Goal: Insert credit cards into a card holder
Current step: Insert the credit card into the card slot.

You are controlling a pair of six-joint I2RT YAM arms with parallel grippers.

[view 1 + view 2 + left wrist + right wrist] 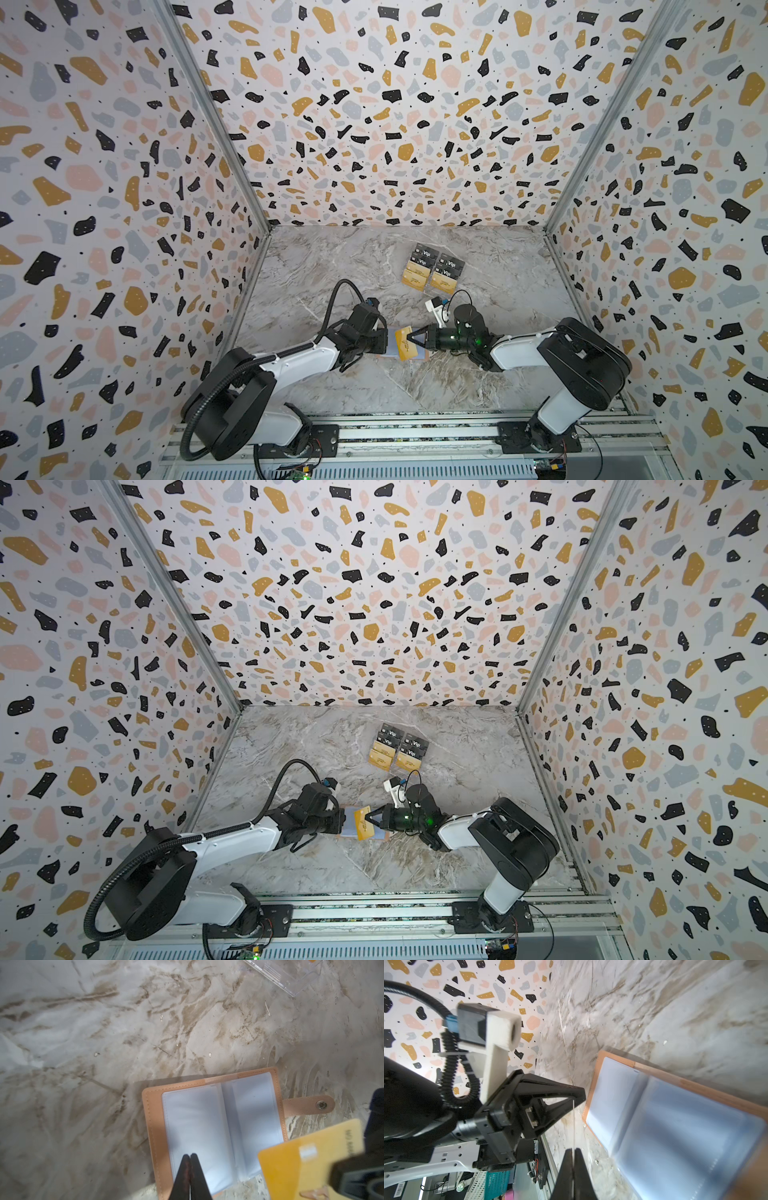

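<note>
The right gripper (410,338) is clamped on one gold credit card (405,348), pinching it near one end. In the right wrist view the card shows only as a pale edge-on line between the jaws. Its free end hangs over the open card holder (154,1120).

The left gripper (190,1160) has its jaws pressed together, with the tips over a clear sleeve page. Whether any sleeve film is caught between them cannot be told.

The holder lies open and flat on the marble tabletop (83,1043) between the two arms, its snap tab (321,1104) sticking out at one side.

The card is probably light, thin, stiff and slick. An end grip leaves the leading edge free, though the card could pivot if it snags. The sleeves look soft and floppy (likely to buckle unless pinned).

The sleeve mouths are barely visible. The left wrist view cuts the card off, and in both top views the arms cover much of the holder.

The other gold cards (412,279) sit with black Vip cards (426,252) in a clear stand (280,978), well apart from the holder.
</note>
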